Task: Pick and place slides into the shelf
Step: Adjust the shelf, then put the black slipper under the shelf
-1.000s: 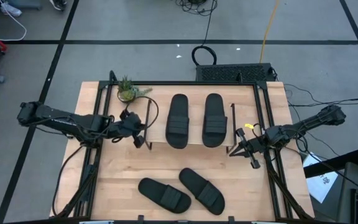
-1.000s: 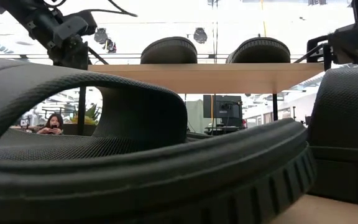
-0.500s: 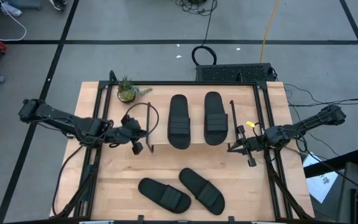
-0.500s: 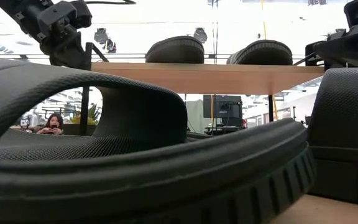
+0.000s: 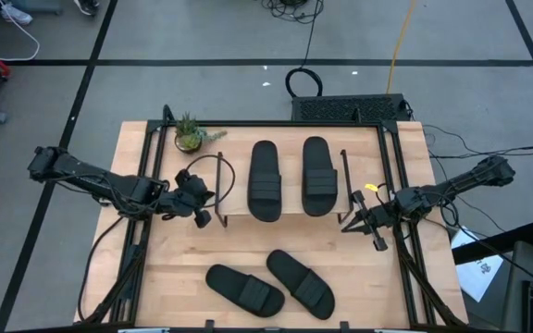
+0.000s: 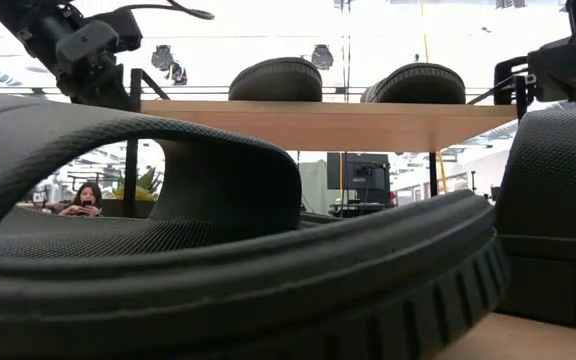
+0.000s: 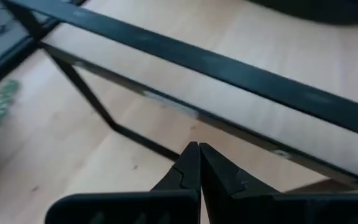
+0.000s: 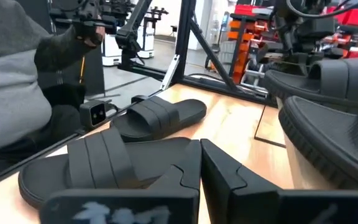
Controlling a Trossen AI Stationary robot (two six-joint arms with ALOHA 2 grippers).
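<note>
On the shelf (image 5: 285, 215) two slides (image 5: 266, 180) are seen; two more (image 5: 271, 287) lie near the table's front edge. Soft, light foam is judged, best pinched at the strap. Left gripper (image 5: 202, 198) and right gripper (image 5: 352, 222) are pressed together, empty.

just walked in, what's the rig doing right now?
Two slides sit side by side on the shelf. The other two lie on the table in front of it. The left gripper is shut and empty at the shelf's left end, the right gripper shut and empty at its right end. Neither holds a slide.
</note>
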